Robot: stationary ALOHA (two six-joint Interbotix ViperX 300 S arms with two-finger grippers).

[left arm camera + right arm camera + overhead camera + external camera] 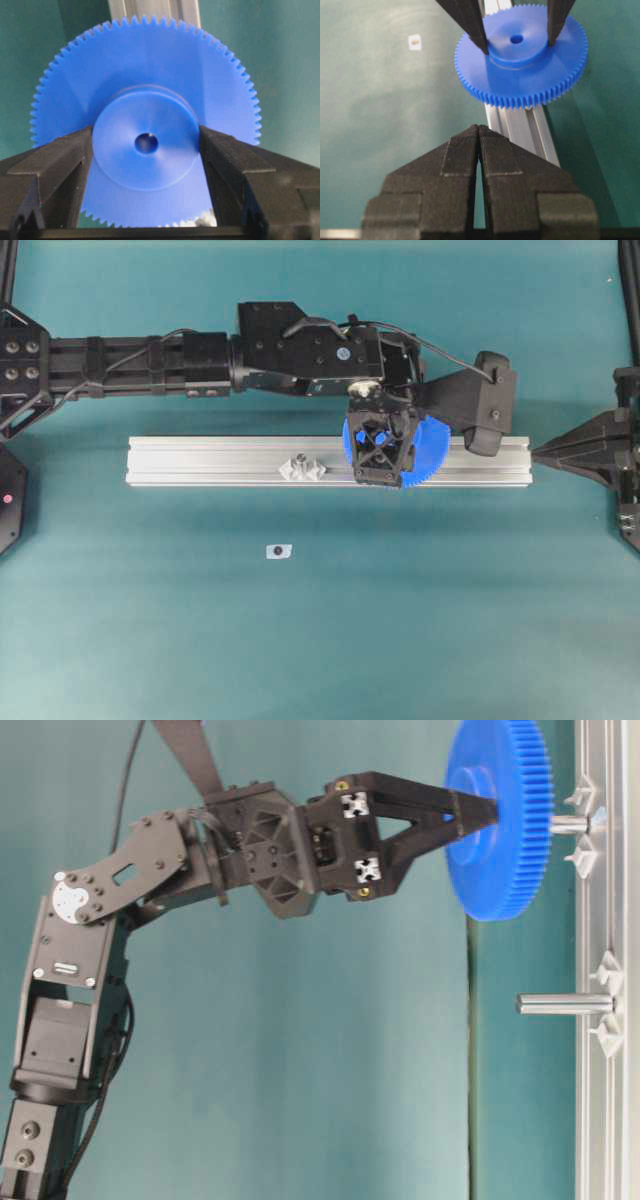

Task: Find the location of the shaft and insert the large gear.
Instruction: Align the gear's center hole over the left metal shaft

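Observation:
My left gripper (382,455) is shut on the raised hub of the large gear (430,450), a bright-blue toothed disc held flat over the aluminium rail (200,460). In the left wrist view the fingers (70,160) press both sides of the hub around the centre hole of the gear (145,65). From table level, the gear (500,870) sits in line with the shaft (570,823), a pale pin showing between gear and rail. The shaft's tip is hidden by the gear. My right gripper (479,127) is shut and empty, short of the gear (520,80).
A second, thicker pin (565,1004) with clear mounts stands on the rail (610,1120) to the left of the gear, also seen from overhead as the pin (301,466). A small white tag (279,551) lies on the teal table in front of the rail.

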